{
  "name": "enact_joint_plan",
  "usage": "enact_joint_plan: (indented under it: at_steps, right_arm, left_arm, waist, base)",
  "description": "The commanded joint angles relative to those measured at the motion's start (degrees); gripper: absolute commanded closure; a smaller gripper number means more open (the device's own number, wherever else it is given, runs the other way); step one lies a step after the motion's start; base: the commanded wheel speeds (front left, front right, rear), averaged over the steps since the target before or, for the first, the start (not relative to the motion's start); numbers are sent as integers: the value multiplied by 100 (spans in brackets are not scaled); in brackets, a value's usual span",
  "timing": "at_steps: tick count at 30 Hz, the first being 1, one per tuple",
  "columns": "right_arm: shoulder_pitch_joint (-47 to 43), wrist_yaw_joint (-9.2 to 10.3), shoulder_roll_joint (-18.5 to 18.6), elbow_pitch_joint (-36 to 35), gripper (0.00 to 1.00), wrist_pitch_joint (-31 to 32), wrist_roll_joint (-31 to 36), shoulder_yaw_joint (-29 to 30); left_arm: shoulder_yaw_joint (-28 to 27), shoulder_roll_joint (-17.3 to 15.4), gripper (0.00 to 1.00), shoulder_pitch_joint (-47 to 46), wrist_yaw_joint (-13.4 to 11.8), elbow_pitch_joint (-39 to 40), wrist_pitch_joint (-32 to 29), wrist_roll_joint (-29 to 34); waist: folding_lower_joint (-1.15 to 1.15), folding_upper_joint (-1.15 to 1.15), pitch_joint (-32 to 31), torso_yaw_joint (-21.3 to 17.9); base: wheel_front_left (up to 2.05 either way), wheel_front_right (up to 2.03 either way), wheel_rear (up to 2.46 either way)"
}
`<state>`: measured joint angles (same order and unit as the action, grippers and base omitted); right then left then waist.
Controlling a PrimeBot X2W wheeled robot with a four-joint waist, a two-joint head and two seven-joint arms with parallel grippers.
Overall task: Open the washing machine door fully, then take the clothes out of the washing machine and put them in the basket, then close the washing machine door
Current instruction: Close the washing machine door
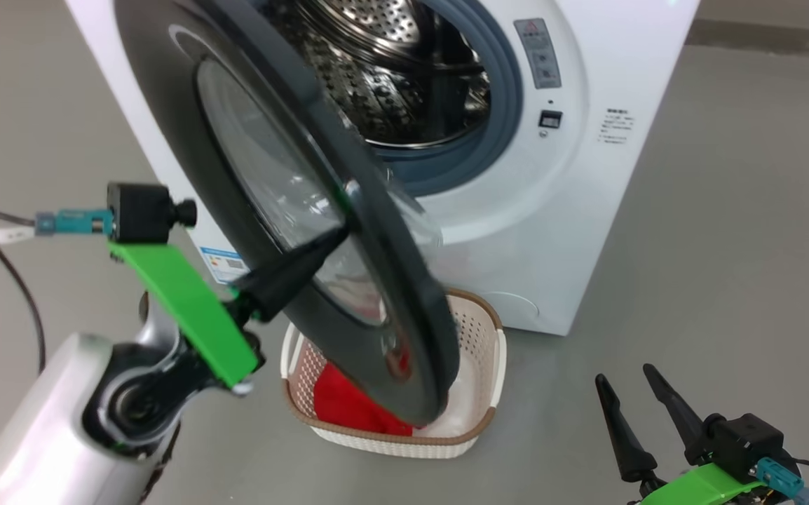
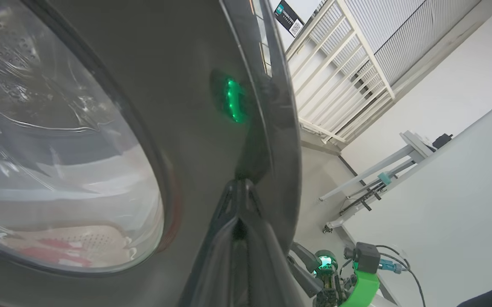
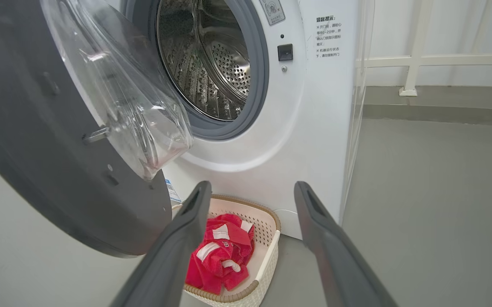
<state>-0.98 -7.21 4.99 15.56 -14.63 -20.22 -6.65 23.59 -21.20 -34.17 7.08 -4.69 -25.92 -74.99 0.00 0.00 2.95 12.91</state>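
Though closed, the left gripper (image 1: 336, 236) touches the door (image 1: 271, 175).

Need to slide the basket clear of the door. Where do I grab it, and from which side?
Probably the brown rim on the right wall of the basket, pinched from above by the open right gripper. The washing machine door crowds its left side, and the clothes lie heaped left, leaving that wall bare.

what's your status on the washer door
Left gripper shut, tips on washing machine door outer face; right gripper open, empty. Clothes in basket, drum looks empty. Door part open, nothing seen blocking it.
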Motion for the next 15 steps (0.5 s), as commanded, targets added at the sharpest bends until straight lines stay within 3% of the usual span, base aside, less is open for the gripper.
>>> enact_joint_plan:
  at_steps: [1,15]
  right_arm:
    - [196,-28,26,-164,0,-37,19,-98]
    - [501,-28,-52,-259,0,-37,111,117]
  left_arm:
    - [-171,-96,100,-401,41,78,217,97]
    - [641,312,100,-1566,41,-925,2000,235]
  waist:
    - [0,0,130,-127]
    - [0,0,617,-509]
  base:
    - [0,0,0]
    - [0,0,0]
